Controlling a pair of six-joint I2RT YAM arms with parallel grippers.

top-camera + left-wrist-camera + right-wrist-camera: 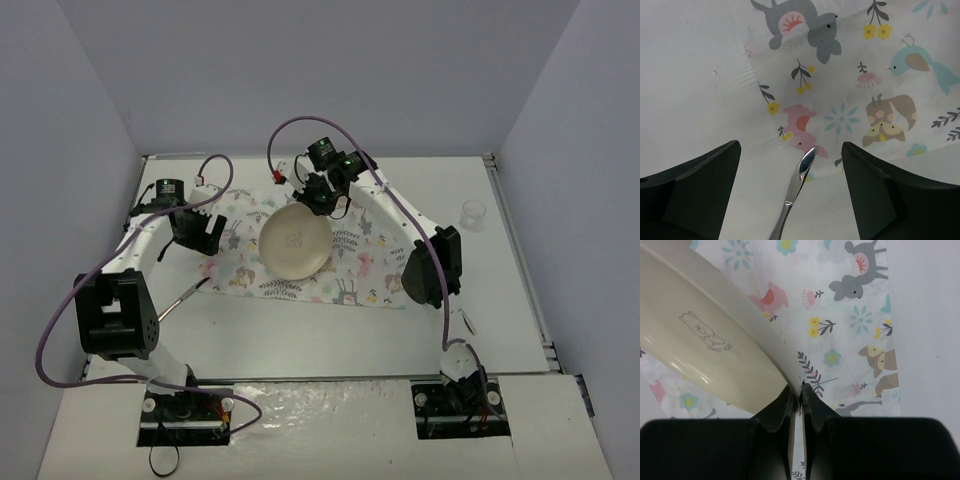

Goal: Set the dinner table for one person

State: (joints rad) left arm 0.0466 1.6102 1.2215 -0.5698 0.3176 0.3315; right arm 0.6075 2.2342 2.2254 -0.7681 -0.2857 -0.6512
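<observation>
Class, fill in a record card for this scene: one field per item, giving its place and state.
dinner table: white, bears everything
placemat: floral cloth, spread mid-table
plate: cream, on placemat
right end effector: shut on plate rim
left end effector: open, above utensil
utensil: metal, tip at placemat's left edge
second utensil: metal, right of placemat
cup: clear, far right on table

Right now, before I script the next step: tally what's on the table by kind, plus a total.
cream plate: 1
metal utensils: 2
clear cup: 1
floral placemat: 1
Total: 5
</observation>
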